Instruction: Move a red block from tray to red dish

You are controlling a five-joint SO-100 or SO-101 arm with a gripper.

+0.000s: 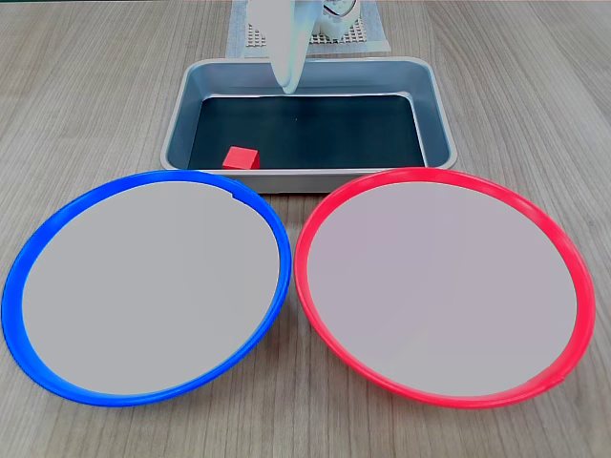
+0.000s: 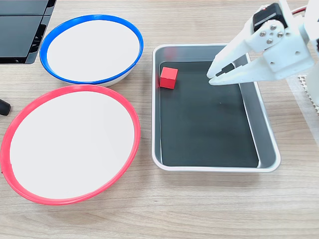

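Observation:
The red block lies on the black bottom of the grey tray, in the corner nearest the two dishes. My white gripper hangs over the tray's far side, well apart from the block. Its fingertips meet and hold nothing. The red dish rests on the wooden table beside the tray, its pale centre bare. In the view with the tray at the top, the gripper shows as one narrow white wedge pointing down.
A blue-rimmed dish of the same size sits next to the red dish. The arm's base stands on a white perforated mat behind the tray. A black device lies at the table's corner.

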